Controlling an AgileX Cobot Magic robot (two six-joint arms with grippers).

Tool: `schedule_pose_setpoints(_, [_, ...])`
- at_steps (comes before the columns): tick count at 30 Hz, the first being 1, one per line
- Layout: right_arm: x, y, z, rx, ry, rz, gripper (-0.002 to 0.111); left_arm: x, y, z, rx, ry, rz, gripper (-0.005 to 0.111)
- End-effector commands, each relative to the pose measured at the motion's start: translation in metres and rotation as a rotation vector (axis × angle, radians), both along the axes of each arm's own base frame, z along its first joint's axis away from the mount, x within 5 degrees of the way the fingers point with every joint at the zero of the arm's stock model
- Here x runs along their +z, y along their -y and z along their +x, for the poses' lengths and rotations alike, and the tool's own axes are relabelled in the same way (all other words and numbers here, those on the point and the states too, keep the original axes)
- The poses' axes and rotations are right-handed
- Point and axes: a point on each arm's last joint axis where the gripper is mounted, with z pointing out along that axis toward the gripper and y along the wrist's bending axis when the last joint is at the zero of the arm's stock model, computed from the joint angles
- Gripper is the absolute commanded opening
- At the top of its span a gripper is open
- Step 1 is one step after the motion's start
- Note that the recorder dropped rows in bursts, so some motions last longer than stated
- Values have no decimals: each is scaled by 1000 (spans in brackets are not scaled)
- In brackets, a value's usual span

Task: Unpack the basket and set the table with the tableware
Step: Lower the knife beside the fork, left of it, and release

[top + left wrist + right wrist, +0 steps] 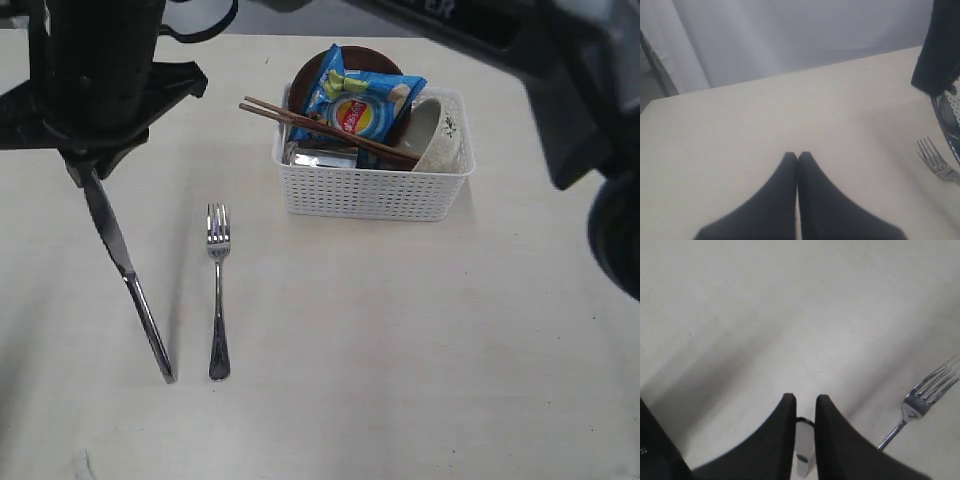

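My right gripper [85, 165] [805, 399] has reached across to the left side of the table [400, 330] and is shut on the blade end of the steel knife [130, 280] [804, 450]. The knife hangs tilted, its handle tip pointing down at the tabletop. The fork [218, 300] [920, 407] [935, 162] lies flat just right of it. My left gripper [798, 155] is shut and empty over bare table. The white basket [370, 195] holds brown chopsticks [320, 128], a reddish-brown plate [310, 70], a pale bowl [435, 130] and a steel cup [320, 155].
A blue chip bag [360, 105] lies on top of the things in the basket. The right arm [480, 30] spans the back of the table above the basket. A pale curtain [790, 35] hangs beyond the table's far edge.
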Motion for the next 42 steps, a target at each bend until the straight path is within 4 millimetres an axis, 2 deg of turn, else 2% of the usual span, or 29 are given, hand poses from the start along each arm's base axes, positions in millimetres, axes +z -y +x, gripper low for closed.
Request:
schedule_pose_setpoints(1, [-25, -1, 14, -55, -35, -31, 0, 0, 0, 0, 4, 7, -13, 0])
schedule_pose_setpoints(7, [-51, -6, 44, -207, -20, 53, 0, 0, 0, 0, 4, 7, -13, 0])
schedule_pose_setpoints(11, [-68, -5, 57, -257, -32, 51, 0, 0, 0, 0, 4, 7, -13, 0])
schedule_pose_setpoints(14, [-69, -2, 62, -265, -28, 53, 0, 0, 0, 0, 4, 7, -13, 0])
schedule_pose_setpoints(17, [-60, 0, 60, -235, -10, 53, 0, 0, 0, 0, 4, 7, -13, 0])
schedule_pose_setpoints(20, [-46, 2, 53, -204, 10, 35, 4, 0, 0, 0, 4, 7, -13, 0])
schedule_pose_setpoints(24, [-30, 8, 34, -157, 10, -57, 31, 0, 0, 0, 4, 7, -13, 0])
schedule_pose_setpoints(26, [-28, 8, 20, -139, -30, -120, 40, 0, 0, 0, 4, 7, -13, 0])
schedule_pose_setpoints(34, [-35, -26, -48, -29, -8, -185, 38, 0, 0, 0, 4, 7, -13, 0])
schedule_pose_setpoints(39, [-57, -28, -50, -116, -38, -238, 38, 0, 0, 0, 4, 7, -13, 0])
schedule_pose_setpoints(42, [-85, -7, -36, -227, -75, -343, 38, 0, 0, 0, 4, 7, -13, 0])
